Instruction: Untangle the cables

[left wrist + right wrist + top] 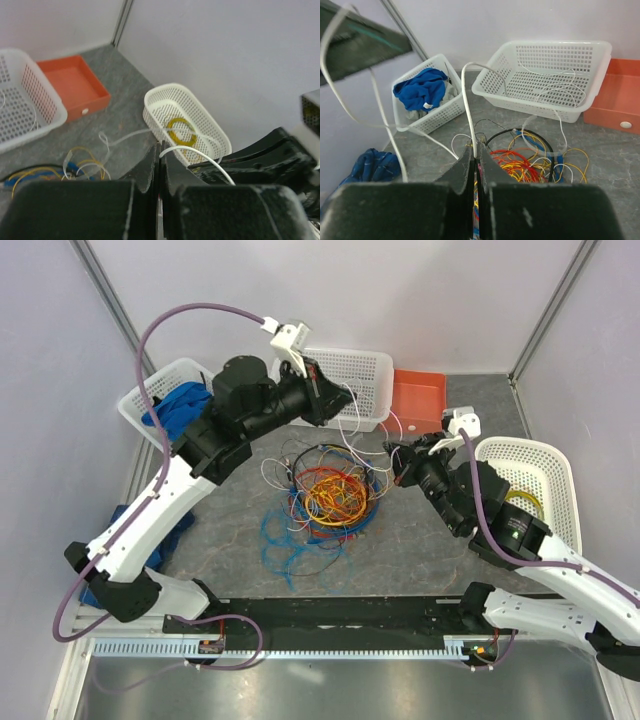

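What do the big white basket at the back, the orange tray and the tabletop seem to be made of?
Big white basket: likely moulded plastic, matte, with even rows of punched holes. Orange tray: probably plastic too, smooth solid walls, uniform colour. Tabletop: grey, mottled like stone or printed laminate; the look leaves that open.

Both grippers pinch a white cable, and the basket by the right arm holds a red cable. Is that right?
Almost. That basket holds a yellow cable, not a red one; the left wrist view shows it. The left gripper and right gripper do each pinch a white cable.
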Robot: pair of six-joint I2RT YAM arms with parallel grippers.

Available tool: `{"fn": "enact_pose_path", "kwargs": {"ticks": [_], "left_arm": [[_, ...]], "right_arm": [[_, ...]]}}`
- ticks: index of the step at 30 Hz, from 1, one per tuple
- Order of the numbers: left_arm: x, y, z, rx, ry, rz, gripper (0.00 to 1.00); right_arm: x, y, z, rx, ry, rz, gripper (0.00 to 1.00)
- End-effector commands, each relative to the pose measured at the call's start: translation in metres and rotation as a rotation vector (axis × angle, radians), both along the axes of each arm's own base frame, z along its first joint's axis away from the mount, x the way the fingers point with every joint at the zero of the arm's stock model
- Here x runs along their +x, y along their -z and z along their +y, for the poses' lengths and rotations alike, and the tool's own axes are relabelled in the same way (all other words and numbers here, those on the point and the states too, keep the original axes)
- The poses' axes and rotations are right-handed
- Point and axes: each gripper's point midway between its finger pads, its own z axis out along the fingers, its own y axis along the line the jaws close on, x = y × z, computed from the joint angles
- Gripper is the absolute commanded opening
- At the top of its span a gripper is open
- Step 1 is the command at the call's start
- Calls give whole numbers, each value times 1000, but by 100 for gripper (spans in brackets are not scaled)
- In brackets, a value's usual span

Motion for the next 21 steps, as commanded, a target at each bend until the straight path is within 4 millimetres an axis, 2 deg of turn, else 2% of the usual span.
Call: {"fn": "enact_pose_path", "kwargs": {"ticks": [1, 2, 3, 4, 5, 6, 7, 8, 9, 10, 11, 12, 13, 14, 15, 16, 17, 18, 19, 20, 21], "left_arm": [[-3, 9, 14, 14, -40, 10, 2], [0, 21, 15, 34, -60, 24, 2], [5, 23, 23, 44, -109, 15, 2], [9, 28, 26, 56, -137, 14, 2], [14, 32, 29, 69, -162, 11, 2], [25, 36, 35, 92, -225, 2, 2], [31, 36, 37, 101, -247, -4, 2], [36, 30, 38, 99, -266, -17, 2], [43, 29, 41, 107, -291, -23, 2], [54, 37, 38, 123, -304, -10, 2], [60, 29, 39, 108, -314, -16, 2], [70, 29, 43, 97, -331, -5, 2], [84, 39, 38, 107, -332, 18, 2], [92, 32, 40, 84, -338, 19, 2], [105, 32, 46, 53, -339, 44, 2], [115, 29, 49, 25, -345, 45, 2], [129, 34, 46, 14, -334, 64, 2], [141, 34, 53, -14, -335, 84, 2], [148, 25, 54, -38, -332, 73, 2], [166, 38, 51, -35, -331, 95, 2], [176, 38, 55, -49, -329, 102, 2]], "right_arm": [[2, -10, 7, 52, -15, -34, 0], [5, -7, 7, 40, 2, -32, 0], [8, -8, 4, 34, 30, -37, 0], [11, -17, 1, 27, 51, -62, 0], [18, -16, 4, 3, 68, -62, 0], [23, -20, 4, -13, 98, -69, 0], [27, -39, 5, -6, 109, -93, 0], [39, -34, 13, -59, 125, -89, 0], [46, -38, 16, -67, 135, -91, 0], [52, -57, 19, -43, 132, -110, 0], [70, -52, 23, -52, 147, -92, 0], [79, -54, 26, -42, 145, -88, 0], [85, -70, 29, -8, 120, -104, 0], [108, -62, 27, -10, 143, -82, 0], [118, -63, 27, 13, 145, -73, 0], [126, -75, 26, 41, 145, -88, 0], [147, -64, 27, 24, 157, -68, 0], [156, -63, 28, 31, 161, -62, 0], [165, -72, 27, 47, 167, -76, 0], [184, -59, 28, 28, 174, -57, 0], [193, -58, 29, 28, 178, -55, 0]]}}
